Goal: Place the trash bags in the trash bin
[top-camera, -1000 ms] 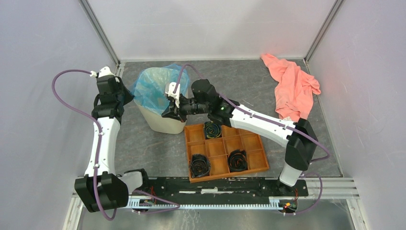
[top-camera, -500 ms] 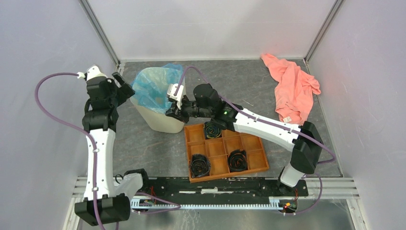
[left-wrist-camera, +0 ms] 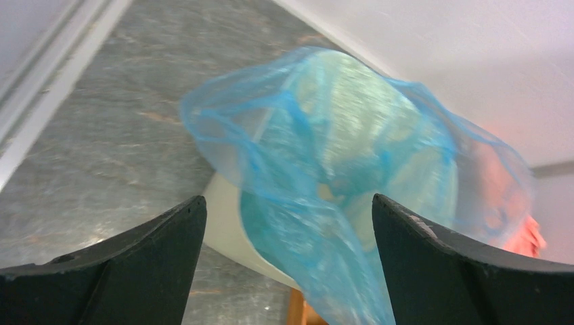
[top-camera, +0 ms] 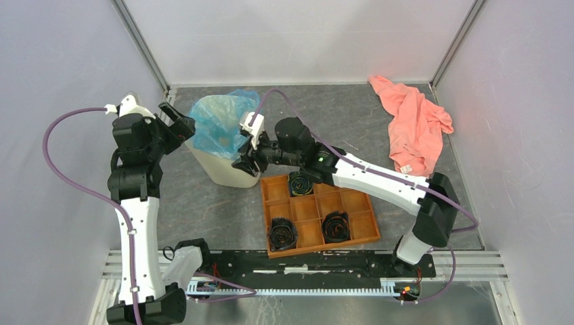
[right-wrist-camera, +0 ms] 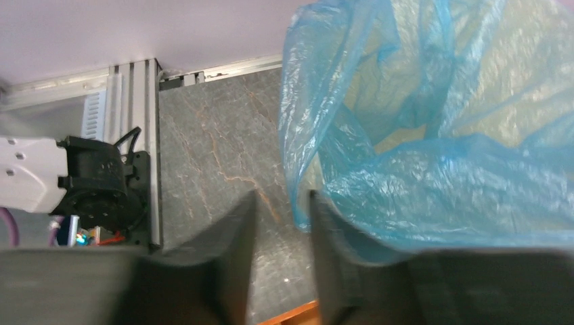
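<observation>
Overhead, 2 wrist close-ups: shared bag (top-camera: pixel 218 125)

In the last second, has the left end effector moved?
Yes. The left end effector has moved up near the trash bin, and its jaws now stand open.
</observation>
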